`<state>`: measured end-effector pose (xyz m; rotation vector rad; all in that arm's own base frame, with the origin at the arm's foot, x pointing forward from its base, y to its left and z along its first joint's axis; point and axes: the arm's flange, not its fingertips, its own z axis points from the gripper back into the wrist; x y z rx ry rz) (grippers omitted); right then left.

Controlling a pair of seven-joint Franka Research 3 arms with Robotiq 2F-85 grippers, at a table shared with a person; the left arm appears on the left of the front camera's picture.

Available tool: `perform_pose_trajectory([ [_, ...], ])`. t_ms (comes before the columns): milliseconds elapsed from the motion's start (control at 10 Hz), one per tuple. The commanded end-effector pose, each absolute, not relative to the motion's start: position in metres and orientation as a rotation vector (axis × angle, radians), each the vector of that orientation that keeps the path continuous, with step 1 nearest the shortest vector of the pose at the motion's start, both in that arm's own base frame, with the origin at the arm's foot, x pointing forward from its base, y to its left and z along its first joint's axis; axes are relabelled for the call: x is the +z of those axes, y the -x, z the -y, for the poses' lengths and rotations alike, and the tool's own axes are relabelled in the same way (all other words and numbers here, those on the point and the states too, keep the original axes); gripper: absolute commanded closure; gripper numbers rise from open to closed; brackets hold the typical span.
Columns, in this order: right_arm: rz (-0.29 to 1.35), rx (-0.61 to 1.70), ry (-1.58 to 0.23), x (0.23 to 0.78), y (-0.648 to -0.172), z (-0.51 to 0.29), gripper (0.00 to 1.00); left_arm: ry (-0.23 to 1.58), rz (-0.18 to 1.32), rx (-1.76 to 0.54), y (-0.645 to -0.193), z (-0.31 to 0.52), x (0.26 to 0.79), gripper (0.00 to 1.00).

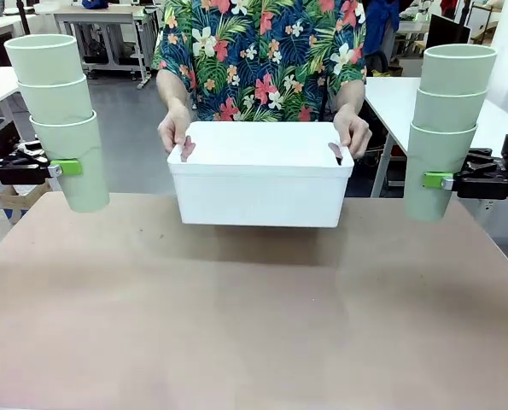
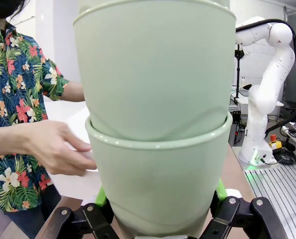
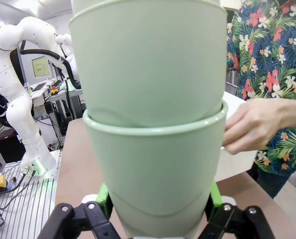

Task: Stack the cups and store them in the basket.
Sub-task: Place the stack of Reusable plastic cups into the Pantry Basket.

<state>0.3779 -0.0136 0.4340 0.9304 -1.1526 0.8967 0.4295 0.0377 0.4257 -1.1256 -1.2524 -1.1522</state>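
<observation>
Two stacks of three pale mint-green cups hang above the table's far corners. My left gripper (image 1: pixel 76 168) is shut on the bottom cup of the left stack (image 1: pixel 61 115), which leans slightly. My right gripper (image 1: pixel 433 180) is shut on the bottom cup of the right stack (image 1: pixel 446 124). In the wrist views each stack (image 2: pixel 155 124) (image 3: pixel 150 124) rises between green pads (image 2: pixel 100 196) (image 3: pixel 213 195). A person holds the white basket (image 1: pixel 260 184) by both handle slots, lifted just above the table's far edge, midway between the stacks.
The brown tabletop (image 1: pixel 254 316) stretches bare in front of the basket. The person's hands (image 1: pixel 175 130) (image 1: pixel 353 130) grip the basket's short ends. White tables stand behind at both sides.
</observation>
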Motion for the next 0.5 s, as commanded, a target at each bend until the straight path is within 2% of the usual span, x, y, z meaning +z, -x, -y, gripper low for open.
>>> perform_pose_trajectory([
  [0, 1.159, 0.897, -0.925, 0.4365, -0.3781, 0.0137, 0.13, 1.125, 1.260, -1.161, -0.4280, -0.0368, 0.4297, 0.13],
  [400, 1.159, 0.897, -0.925, 0.4365, -0.3781, 0.0137, 0.13, 1.125, 1.260, -1.161, -0.4280, -0.0368, 0.4297, 0.13],
])
